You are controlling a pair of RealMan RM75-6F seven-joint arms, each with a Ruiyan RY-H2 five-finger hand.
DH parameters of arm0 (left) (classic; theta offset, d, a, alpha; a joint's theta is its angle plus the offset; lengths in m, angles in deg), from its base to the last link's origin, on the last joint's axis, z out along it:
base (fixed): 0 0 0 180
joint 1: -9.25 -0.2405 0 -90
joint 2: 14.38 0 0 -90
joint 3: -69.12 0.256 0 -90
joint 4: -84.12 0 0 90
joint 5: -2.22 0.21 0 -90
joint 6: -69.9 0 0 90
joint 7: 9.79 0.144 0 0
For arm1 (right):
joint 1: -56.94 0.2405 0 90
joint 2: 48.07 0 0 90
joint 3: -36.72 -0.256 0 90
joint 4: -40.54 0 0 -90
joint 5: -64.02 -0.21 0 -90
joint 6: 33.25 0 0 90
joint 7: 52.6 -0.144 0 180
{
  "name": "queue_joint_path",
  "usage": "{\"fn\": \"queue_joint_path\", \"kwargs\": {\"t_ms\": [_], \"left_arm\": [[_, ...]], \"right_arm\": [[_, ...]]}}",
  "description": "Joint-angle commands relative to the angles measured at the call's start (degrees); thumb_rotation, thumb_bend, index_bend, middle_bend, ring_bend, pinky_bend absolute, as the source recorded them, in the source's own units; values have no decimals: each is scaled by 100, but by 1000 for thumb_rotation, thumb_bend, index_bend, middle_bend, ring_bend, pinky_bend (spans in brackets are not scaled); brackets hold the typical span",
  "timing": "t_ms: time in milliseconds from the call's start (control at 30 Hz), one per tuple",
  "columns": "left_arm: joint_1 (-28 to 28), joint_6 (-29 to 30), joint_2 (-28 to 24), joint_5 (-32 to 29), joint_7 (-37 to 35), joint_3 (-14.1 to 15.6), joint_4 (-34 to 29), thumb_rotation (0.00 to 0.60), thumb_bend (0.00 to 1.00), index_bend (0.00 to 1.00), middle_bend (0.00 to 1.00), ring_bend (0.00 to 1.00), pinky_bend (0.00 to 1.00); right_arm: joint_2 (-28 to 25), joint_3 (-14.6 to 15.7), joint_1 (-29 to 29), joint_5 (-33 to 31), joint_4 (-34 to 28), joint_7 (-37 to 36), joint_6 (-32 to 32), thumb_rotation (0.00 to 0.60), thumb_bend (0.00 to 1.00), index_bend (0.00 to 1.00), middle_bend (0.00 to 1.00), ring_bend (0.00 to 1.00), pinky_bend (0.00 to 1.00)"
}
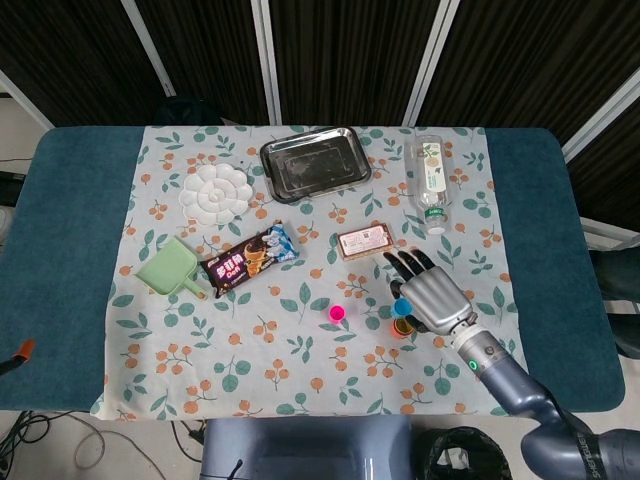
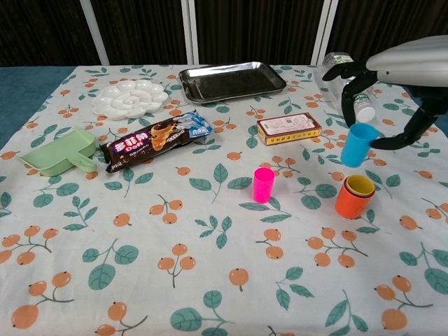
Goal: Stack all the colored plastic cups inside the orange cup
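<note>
Blue cup on its way to the stack

Our right hand [image 2: 392, 98] holds the blue cup [image 2: 358, 144] just above the orange cup [image 2: 353, 199]; next we lower it into the yellow cup [image 2: 360, 185].

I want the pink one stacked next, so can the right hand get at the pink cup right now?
Probably not yet: the right hand is holding the blue cup above the orange cup. The pink cup itself stands unobstructed.

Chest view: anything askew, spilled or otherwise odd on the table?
Only the clear bottle at the far right, which lies on its side rather than upright. Nothing is spilled. The blue cup is tilted, but the right hand holds it above the orange cup, which already holds a yellow cup.
</note>
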Motion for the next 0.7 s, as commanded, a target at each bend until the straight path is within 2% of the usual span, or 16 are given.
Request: {"fn": "queue_joint_path", "kwargs": {"t_ms": [33,233,700], "left_arm": [[0,-7,1,-4,-4,3,-4,600,189,95,67,6,0],[-2,-3,-1,1,-5,4,-14,600,189,95,67,5,0],[-2,-12,-2,-3,10,13,-7,600,189,97,67,5,0]], "right_arm": [[-118,125,-172,232,-151,-116,-150,600,409,495,0,76,112],[-134,208,-343,454,-158,-269,-289,600,409,495,0,76,112],[155,304,-522,634,273,-268,-388,600,409,495,0,76,112]]}}
